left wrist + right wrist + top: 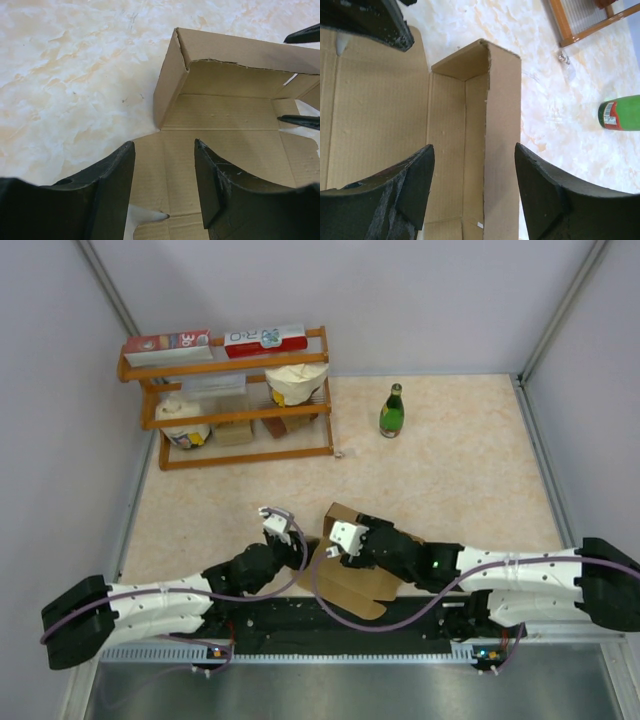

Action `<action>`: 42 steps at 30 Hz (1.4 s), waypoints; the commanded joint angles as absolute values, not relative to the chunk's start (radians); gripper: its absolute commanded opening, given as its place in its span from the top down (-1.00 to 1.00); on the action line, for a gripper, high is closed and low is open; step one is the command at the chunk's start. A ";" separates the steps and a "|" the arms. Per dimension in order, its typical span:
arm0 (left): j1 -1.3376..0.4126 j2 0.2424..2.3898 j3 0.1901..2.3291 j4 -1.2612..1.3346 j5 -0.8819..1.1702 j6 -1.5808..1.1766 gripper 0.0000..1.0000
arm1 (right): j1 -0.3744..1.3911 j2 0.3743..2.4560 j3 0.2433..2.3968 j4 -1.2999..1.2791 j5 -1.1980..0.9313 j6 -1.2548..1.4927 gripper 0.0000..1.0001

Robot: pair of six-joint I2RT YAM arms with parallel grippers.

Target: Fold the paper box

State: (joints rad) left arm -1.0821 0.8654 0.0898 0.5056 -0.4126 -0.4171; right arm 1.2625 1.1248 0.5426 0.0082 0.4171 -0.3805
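The paper box (368, 588) is plain brown cardboard, partly folded, lying on the table's near middle between both arms. In the left wrist view its flat base (225, 145) has one upright wall (167, 85) with a folded-over rim. My left gripper (164, 145) is open and hovers over the flat sheet near its left edge, holding nothing; from above it shows at the box's left side (292, 555). My right gripper (474, 147) is open, its fingers on either side of the upright wall (502, 125), not closed on it; from above it sits over the box (345, 550).
A wooden shelf (240, 400) with cartons and bags stands at the back left. A green bottle (391, 411) stands behind the box to the right and also shows in the right wrist view (620, 112). Pale walls enclose the marbled table.
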 commanded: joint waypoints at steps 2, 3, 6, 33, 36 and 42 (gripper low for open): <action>-1.086 0.824 0.106 0.465 -0.423 -0.417 -0.11 | 1.269 1.039 0.629 -0.049 0.430 -0.341 -0.30; -1.086 0.818 0.109 0.457 -0.420 -0.416 -0.11 | 1.270 1.020 0.635 -0.064 0.436 -0.331 -0.30; -1.086 0.808 0.123 0.436 -0.376 -0.391 -0.07 | 1.270 0.965 0.655 -0.112 0.486 -0.252 -0.31; -1.086 0.675 0.425 0.216 -0.101 -0.209 0.12 | 0.759 0.749 0.732 -0.953 0.287 0.802 -0.35; -1.082 0.759 0.520 0.230 -0.152 -0.167 0.11 | 0.759 0.735 0.698 -0.953 0.256 0.821 -0.28; -0.947 1.102 0.750 0.221 0.065 -0.156 0.15 | 0.761 0.738 0.690 -0.953 0.276 0.836 -0.12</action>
